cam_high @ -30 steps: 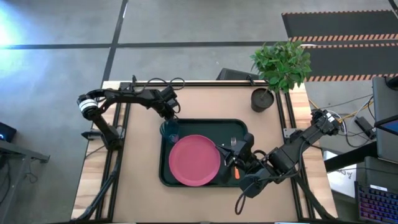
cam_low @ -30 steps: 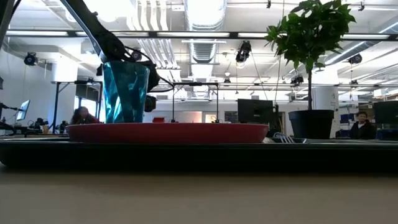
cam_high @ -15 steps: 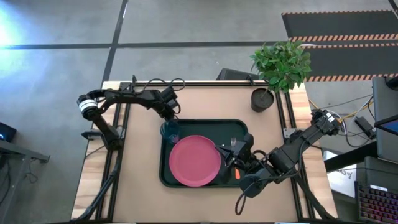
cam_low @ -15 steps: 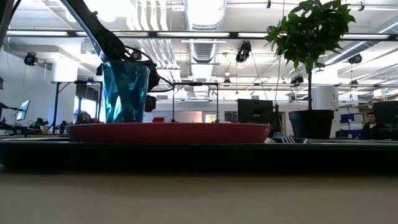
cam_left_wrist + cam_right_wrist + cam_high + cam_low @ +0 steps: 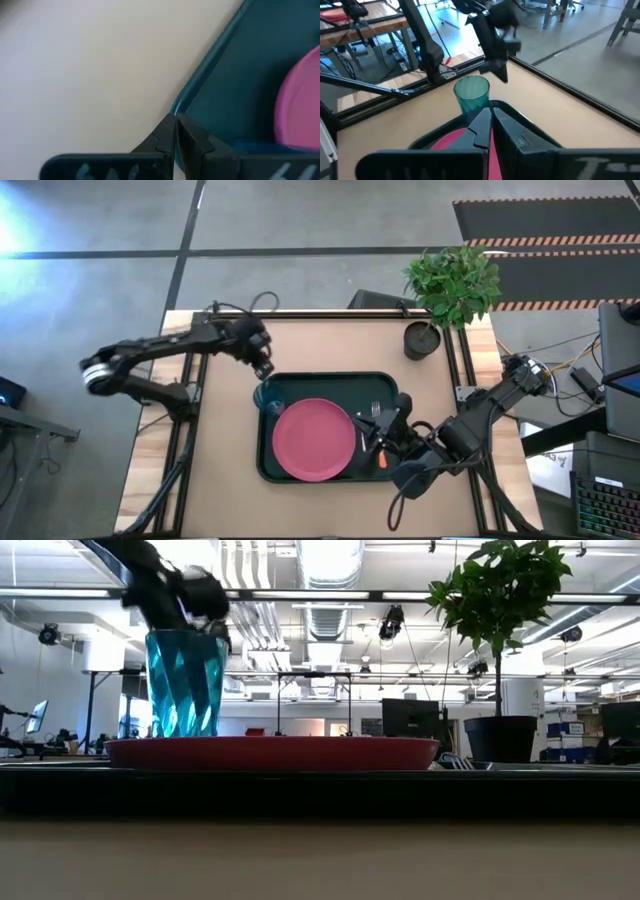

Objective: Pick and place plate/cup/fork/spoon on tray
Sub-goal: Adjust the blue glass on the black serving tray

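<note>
Four task pieces are now lying on the tray (image 5: 268, 465): my left jaws (image 5: 264, 366), closed and empty, are pulling away from the cup (image 5: 265, 397) standing in its corner beside the plate (image 5: 314, 438).

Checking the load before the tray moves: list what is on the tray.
On the tray lie the pink plate, the teal cup at its far left corner, and a fork partly under the right tool. Any spoon is hidden there.
</note>
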`<control>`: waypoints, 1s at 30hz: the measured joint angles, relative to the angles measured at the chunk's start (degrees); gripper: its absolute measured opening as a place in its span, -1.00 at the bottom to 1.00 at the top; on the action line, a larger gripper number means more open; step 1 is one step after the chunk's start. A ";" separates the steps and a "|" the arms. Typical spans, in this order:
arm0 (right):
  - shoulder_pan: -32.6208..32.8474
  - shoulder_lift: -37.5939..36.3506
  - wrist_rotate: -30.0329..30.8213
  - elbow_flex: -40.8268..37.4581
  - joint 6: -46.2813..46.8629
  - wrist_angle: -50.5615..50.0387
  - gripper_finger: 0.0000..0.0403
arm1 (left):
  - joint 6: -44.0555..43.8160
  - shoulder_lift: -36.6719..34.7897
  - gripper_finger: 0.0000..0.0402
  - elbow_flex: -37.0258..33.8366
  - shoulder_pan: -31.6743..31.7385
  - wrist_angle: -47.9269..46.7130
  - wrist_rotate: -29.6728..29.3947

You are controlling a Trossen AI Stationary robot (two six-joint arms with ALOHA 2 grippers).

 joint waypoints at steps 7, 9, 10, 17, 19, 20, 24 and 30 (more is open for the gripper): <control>0.00 -2.24 0.06 0.00 -3.94 -0.01 -0.96 | 1.54 -12.88 -1.00 0.10 1.67 -5.38 -9.16; 0.00 -2.47 0.04 0.00 -4.39 -0.09 -0.96 | 1.54 -15.35 -1.00 0.12 2.27 -8.43 -10.27; 0.10 -2.61 0.02 0.00 -5.06 -0.22 -0.96 | 1.56 -16.47 -1.00 0.10 2.38 -10.14 -11.09; 2.31 -6.04 2.09 0.00 -6.18 -4.10 -0.96 | 4.33 -25.97 -1.00 0.10 2.32 -18.85 -15.33; 3.01 -7.45 5.76 0.00 -6.19 -3.67 -0.96 | 4.74 -29.58 -1.00 0.10 2.08 -19.41 -15.12; 3.49 -7.90 8.47 0.00 -6.18 -3.59 -0.96 | 4.75 -31.26 -1.00 0.10 2.00 -19.61 -14.66; 5.36 -8.68 17.54 0.00 -7.58 -1.91 -0.96 | 3.29 -38.09 -1.00 0.10 1.91 -20.44 -13.54; 7.53 -9.19 18.12 0.02 -10.41 -0.63 -0.96 | 1.54 -48.34 -1.00 0.10 1.91 -21.18 -13.38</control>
